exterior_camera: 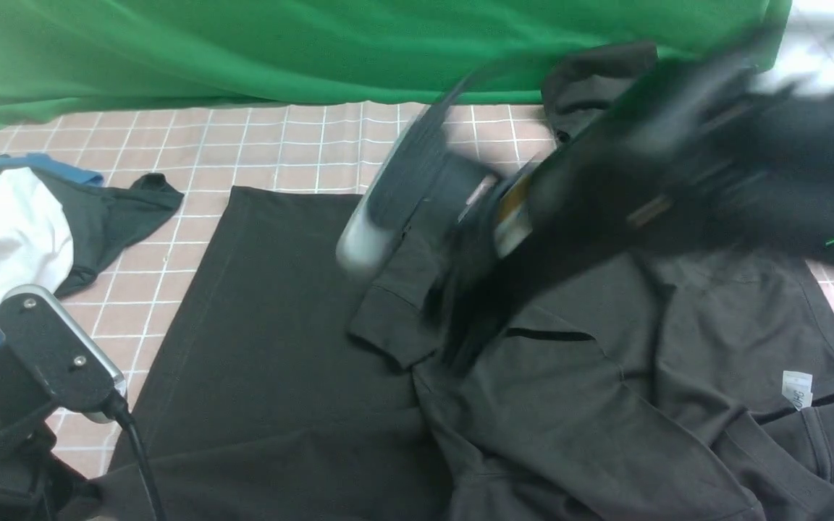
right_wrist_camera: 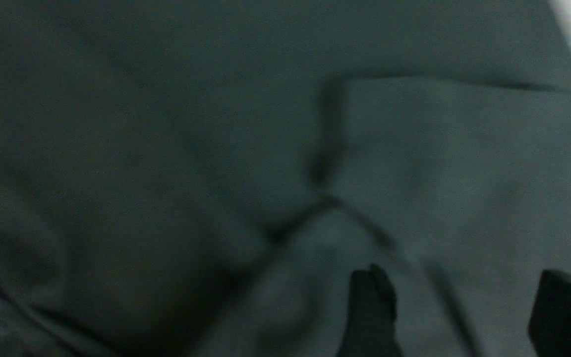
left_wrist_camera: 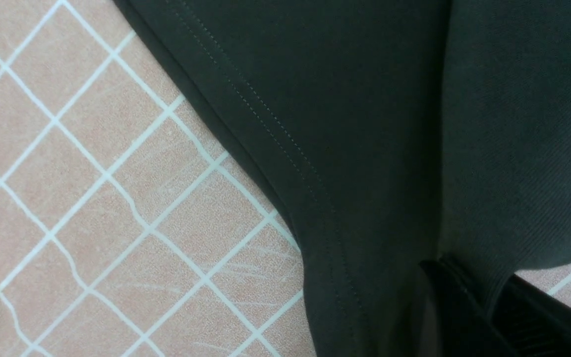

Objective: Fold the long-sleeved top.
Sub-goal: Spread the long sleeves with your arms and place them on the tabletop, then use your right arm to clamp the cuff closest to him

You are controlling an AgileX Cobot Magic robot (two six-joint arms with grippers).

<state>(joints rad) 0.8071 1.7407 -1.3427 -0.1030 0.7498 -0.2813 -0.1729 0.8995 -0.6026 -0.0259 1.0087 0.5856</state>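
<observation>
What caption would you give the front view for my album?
Motion-blurred right arm above the black long-sleeved top on a pink checked table, one cuffed sleeve lying across it.

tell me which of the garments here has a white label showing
The large black long-sleeved top spread mid-table; its label sits by the neck. The white garment and dark grey garment bunched at the left show none.

Black top (exterior_camera: 279,347); pink, white-gridded table (exterior_camera: 279,145).

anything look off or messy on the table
The black top is rumpled on its right half, one sleeve cuff flopped across the middle, while its left half lies flat. A white garment and a dark grey garment sit heaped at the left edge.
</observation>
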